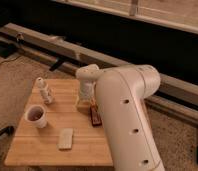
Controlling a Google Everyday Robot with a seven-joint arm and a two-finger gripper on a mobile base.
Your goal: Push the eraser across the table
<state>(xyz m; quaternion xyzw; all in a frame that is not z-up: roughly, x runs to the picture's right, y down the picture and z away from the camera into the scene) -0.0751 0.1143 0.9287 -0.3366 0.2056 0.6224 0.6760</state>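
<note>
Lab-like test space, carpeted floor [12, 70], small wooden table [37, 150], pincer [83, 103] over it

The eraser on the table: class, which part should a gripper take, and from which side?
Probably the long edges of the eraser, from above: it lies flat and thin on the table, long axis front to back. The gripper sits just left of its far end.

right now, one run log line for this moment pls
task: push eraser across table | gripper low, just left of eraser's far end | cup, pale block apart
</note>
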